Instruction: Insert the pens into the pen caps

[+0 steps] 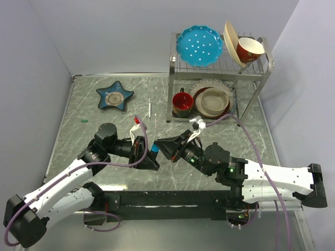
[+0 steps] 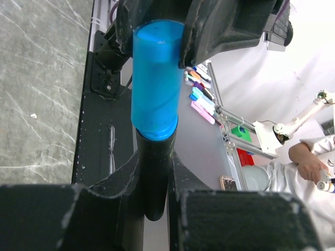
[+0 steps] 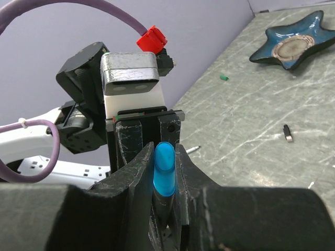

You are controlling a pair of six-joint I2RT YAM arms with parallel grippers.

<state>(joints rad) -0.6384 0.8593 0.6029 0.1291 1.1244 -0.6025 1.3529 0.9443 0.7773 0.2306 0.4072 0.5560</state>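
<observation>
The blue cap (image 2: 154,83) sits over one end of the black marker (image 2: 155,178), its rim overlapping the dark barrel. The pair is held in the air over the near middle of the bench (image 1: 73,141), where the two arms meet. The left fingers (image 2: 120,193) are clamped on the marker's barrel. The right fingers (image 3: 138,172) are closed on the cap from the opposite side, and the two sets almost touch.

There is bare bench to the left of the joined fingers, out to the raised edge by the wall, and more behind them toward the star-shaped dish (image 1: 114,95). Behind and to the right stands the dish rack (image 1: 261,78), close to the right arm's wrist. A blue plate (image 1: 199,46) and a red bowl (image 1: 249,49) are on its upper tier, and a red mug (image 1: 182,103) and brown bowls (image 1: 213,100) sit below.

A thin white pen (image 1: 149,109) lies loose between the dish and the rack. A teal cap (image 1: 84,121) lies near the left edge, and a black cap (image 3: 287,132) lies on open bench, well apart from the dish.

How deep the marker sits inside the cap cannot be seen, and the barrel's far end sticks out past the left fingers. From above only a sliver of blue shows.
</observation>
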